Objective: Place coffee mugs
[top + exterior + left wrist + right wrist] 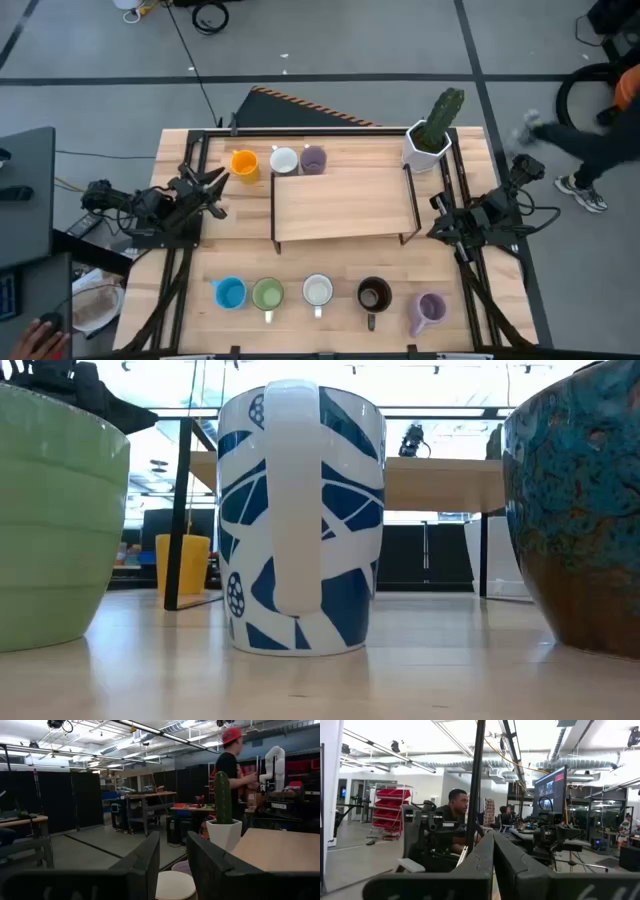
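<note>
While both arms are seen parked at the table's sides, these bearings are noted from the high view.

Left gripper (212, 186): sited at 9 o'clock of the low wooden riser shelf (345, 205); fingers seen parted by a narrow gap in the left wrist view, nothing held between them.
Nearest mug: glossy orange round ceramic mug (245, 164), lying near the left gripper at its 2 o'clock; the left arm is judged much the nearer.
Back row: white round mug (284, 161) and lilac round mug (313, 160) are lined up at 3 o'clock of the orange one, along the shelf's far edge.
Front row: blue mug (230, 293), green mug (267, 294), white patterned mug (318, 291), dark brown mug (374, 294), second lilac mug (430, 309), the middle three with handles turned to 6 o'clock.
Right gripper (443, 217): sited at 3 o'clock of the shelf; fingers pressed together, nothing held.
Coming move: a short reach to 2 o'clock is judged likely.
</note>
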